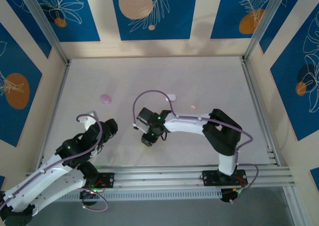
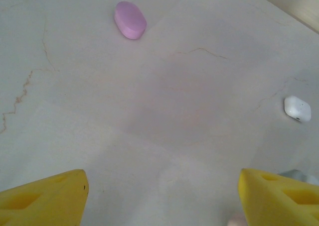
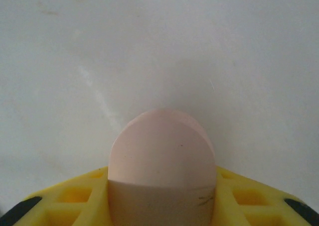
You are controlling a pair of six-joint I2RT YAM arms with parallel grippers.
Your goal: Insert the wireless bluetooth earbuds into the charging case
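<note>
I'm on the right wrist camera, and my right gripper (image 3: 162,201) is pinching a pale pink charging case (image 3: 162,151) between its yellow fingers (image 3: 70,198). The case is smooth matte plastic, domed like a pebble on top, with a fine seam running across it low down and a small scuff near the right-hand finger. The fingers are moulded plastic with square pockets sunk into them. From overhead, that gripper sits low over the middle of the table (image 1: 209,76), its white arm reaching in from the right with a lilac cable looping above it. Switching to the left wrist camera, the left gripper (image 2: 162,193) is spread wide, nothing between its two yellow wedge-shaped fingertips (image 2: 45,196). It hangs over a pale tabletop with thin brownish veins like marble. Ahead and to the left lies a lilac case (image 2: 130,20), a smooth oval pebble lying flat. Off to the right is a smaller white rounded piece (image 2: 297,109) with a dark speck at its near end; I can't tell whether it's a case or a bud. Overhead, a tiny pink earbud (image 1: 194,106), barely a speck, lies loose on the table. It's right of the white piece and apart from it, just beyond the right forearm.
</note>
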